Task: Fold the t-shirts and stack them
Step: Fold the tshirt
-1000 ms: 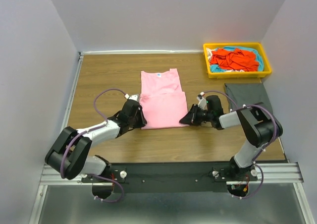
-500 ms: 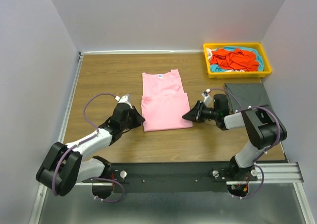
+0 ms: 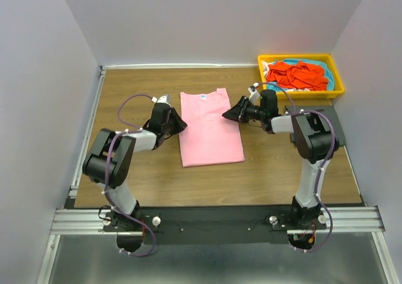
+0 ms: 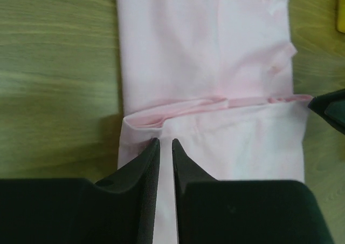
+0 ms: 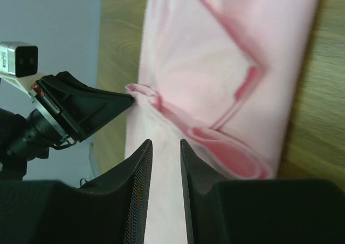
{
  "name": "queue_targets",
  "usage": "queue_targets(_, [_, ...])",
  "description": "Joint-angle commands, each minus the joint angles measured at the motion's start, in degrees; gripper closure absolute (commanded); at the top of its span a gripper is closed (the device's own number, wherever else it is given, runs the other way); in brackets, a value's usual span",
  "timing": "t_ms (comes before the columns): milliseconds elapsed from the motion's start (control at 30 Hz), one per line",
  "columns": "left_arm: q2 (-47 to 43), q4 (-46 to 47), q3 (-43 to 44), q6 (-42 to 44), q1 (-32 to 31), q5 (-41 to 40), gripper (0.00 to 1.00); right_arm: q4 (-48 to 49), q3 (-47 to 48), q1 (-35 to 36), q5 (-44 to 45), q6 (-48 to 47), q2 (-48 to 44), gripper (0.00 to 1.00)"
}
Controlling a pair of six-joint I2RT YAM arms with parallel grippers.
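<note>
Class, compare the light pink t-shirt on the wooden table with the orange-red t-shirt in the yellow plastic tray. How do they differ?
The light pink t-shirt lies flat in a long rectangle; the orange-red t-shirt is a crumpled heap. The pink one rests on the wooden table; the orange-red one sits in the yellow plastic tray. Both are soft cloth.

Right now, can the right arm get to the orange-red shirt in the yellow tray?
Likely yes. The orange-red t-shirt lies uncovered on top in the yellow tray, just beyond the right arm, nothing between. Its fingers are at the fold of the pink t-shirt, so they must leave that first.
</note>
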Motion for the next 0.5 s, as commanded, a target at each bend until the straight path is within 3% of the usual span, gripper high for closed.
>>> queue_targets(0, [7.5,2.7,3.7,0.9,2.9,4.3,0.78,-2.1,2.1,-1.3,3.6,1.1,5.8,0.66])
queue_targets(267, [12.3,3.4,6.0,0.3,5.9,7.3,0.78,-2.1,1.9,-5.4,2.9,0.8,10.9,0.66])
queue_targets(400, [7.0,4.3,3.8,0.2,5.9,10.7,0.75,-2.3,-0.2,-5.8,-0.3,0.7,3.9,0.65])
queue_targets(467, [1.2,4.7,0.6,0.1,5.3,10.7,0.66,-2.2,-3.5,-5.8,-1.7,0.6,-1.1,0.64])
